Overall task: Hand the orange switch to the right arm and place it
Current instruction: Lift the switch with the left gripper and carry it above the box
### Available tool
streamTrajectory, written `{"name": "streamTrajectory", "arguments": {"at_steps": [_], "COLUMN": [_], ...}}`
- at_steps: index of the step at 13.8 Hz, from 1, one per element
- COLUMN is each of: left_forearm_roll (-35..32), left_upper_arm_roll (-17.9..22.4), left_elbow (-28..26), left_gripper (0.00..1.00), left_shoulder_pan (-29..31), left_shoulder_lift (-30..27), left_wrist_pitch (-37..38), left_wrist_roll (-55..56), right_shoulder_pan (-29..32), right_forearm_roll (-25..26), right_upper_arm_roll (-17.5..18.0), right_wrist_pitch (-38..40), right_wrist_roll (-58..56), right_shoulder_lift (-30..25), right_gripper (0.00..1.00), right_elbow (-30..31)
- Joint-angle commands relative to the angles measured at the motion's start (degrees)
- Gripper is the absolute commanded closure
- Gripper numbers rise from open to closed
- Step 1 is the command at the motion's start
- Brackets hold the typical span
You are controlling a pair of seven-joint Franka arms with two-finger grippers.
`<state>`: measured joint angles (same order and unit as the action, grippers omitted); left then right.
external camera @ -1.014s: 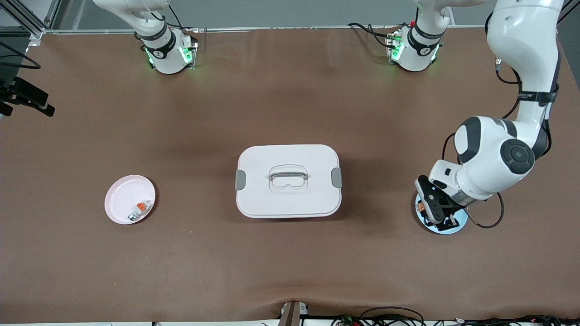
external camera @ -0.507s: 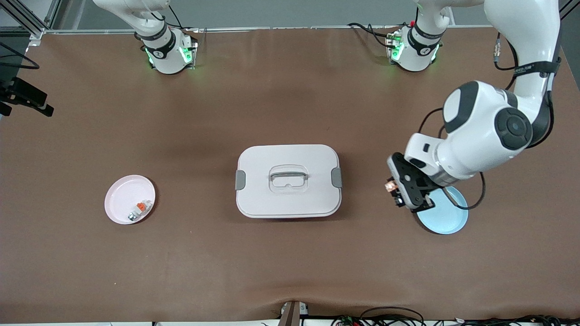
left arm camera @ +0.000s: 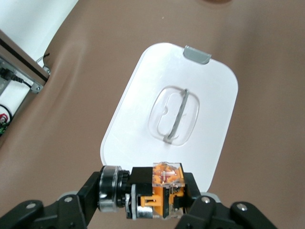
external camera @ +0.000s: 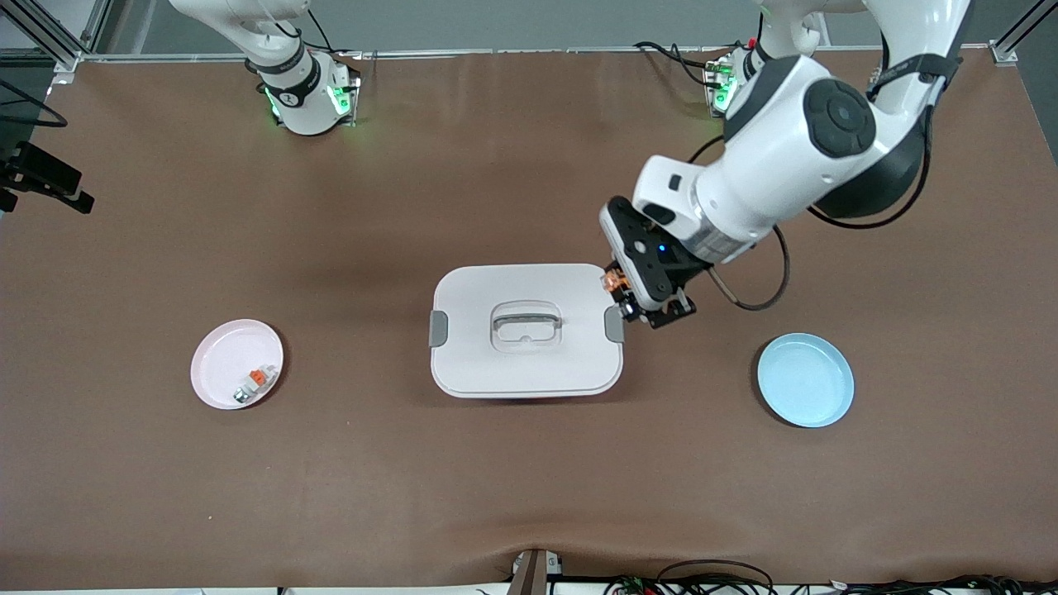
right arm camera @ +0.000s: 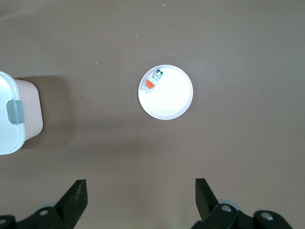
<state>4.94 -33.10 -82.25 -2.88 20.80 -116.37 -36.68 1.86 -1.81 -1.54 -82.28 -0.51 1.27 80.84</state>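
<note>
The left gripper (external camera: 626, 299), clenched on the tiny black-and-orange switch (left arm camera: 164, 191), has carried it from the light blue round plate (external camera: 806, 380) at 4 o'clock to the white lidded box's (external camera: 526, 330) edge; handover should come next. The right gripper (right arm camera: 140, 198) waits, spread wide, at the left edge of the front view.

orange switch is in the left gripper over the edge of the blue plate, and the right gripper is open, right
Not quite. The left gripper does hold the orange switch, but the front view shows it over the edge of the white lidded box, not the blue plate. The right gripper is open.
</note>
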Motion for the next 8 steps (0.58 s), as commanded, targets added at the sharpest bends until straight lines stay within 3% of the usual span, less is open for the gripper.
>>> {"name": "streamTrajectory", "arguments": {"at_steps": [1, 5, 8], "left_forearm_roll": [1.1, 1.0, 0.6], "left_upper_arm_roll": [-3.0, -7.2, -8.0], "left_elbow": [3.4, 3.4, 3.3], "left_gripper": [1.00, 1.00, 1.00], "left_shoulder_pan": [0.8, -0.5, -2.9], "left_shoulder_lift": [-0.4, 1.2, 1.0], "left_wrist_pitch": [1.3, 0.7, 1.1], "left_wrist_roll": [1.2, -2.6, -4.0], "right_shoulder_pan": [0.2, 0.7, 0.2], "right_forearm_roll": [-0.8, -2.6, -4.5], "right_upper_arm_roll": [0.6, 0.3, 0.7], "right_wrist_pitch": [-0.1, 0.5, 0.8], "right_wrist_roll": [-0.5, -14.3, -15.5], "right_shoulder_lift": [-0.2, -0.1, 0.1], "right_gripper": [0.00, 0.00, 0.00], "right_elbow": [-0.1, -0.1, 0.3]}}
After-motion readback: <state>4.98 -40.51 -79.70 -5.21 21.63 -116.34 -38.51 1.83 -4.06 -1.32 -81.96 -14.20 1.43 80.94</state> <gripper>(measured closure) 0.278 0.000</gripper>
